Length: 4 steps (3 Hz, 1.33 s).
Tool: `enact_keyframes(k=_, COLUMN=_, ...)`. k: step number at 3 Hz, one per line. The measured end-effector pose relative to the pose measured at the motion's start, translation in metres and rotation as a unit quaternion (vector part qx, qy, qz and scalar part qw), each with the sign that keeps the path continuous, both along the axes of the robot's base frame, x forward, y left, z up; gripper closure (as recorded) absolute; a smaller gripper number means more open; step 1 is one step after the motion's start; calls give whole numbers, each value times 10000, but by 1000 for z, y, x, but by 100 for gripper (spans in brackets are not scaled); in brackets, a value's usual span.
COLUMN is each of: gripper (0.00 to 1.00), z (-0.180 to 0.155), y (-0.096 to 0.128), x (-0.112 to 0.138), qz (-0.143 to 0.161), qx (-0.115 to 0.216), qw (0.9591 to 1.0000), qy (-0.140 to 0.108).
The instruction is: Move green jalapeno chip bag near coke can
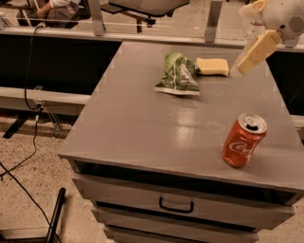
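Observation:
The green jalapeno chip bag lies flat at the back middle of the grey cabinet top. The coke can stands upright near the front right edge, red with white script and an opened silver top. My gripper hangs above the back right of the top, just right of a yellow sponge and well behind the can. It is apart from both the bag and the can and holds nothing that I can see.
A yellow sponge lies just right of the bag, almost touching it. The cabinet has drawers below with a dark handle. Cables run over the floor at the left. A rail and a chair base stand behind.

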<state>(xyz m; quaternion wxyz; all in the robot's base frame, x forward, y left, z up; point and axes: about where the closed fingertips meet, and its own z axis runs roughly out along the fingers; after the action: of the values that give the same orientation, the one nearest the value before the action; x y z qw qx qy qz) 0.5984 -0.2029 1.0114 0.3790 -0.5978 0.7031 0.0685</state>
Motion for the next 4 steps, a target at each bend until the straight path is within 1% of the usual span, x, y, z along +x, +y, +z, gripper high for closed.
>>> enact_keyframes(k=1, gripper=0, z=-20, y=29, x=30, qz=-81, qx=471, qw=9986, qy=219)
enact_keyframes(k=2, gripper=0, z=-43, y=47, x=46, qz=-204, qx=549, qw=9975, qy=392)
enact_keyframes(k=3, gripper=0, z=-70, y=63, x=59, qz=-356, qx=680, qw=9960, qy=449)
enact_keyframes(k=4, gripper=0, z=-91, y=82, x=73, qz=-574, qx=743, qw=9948, qy=395)
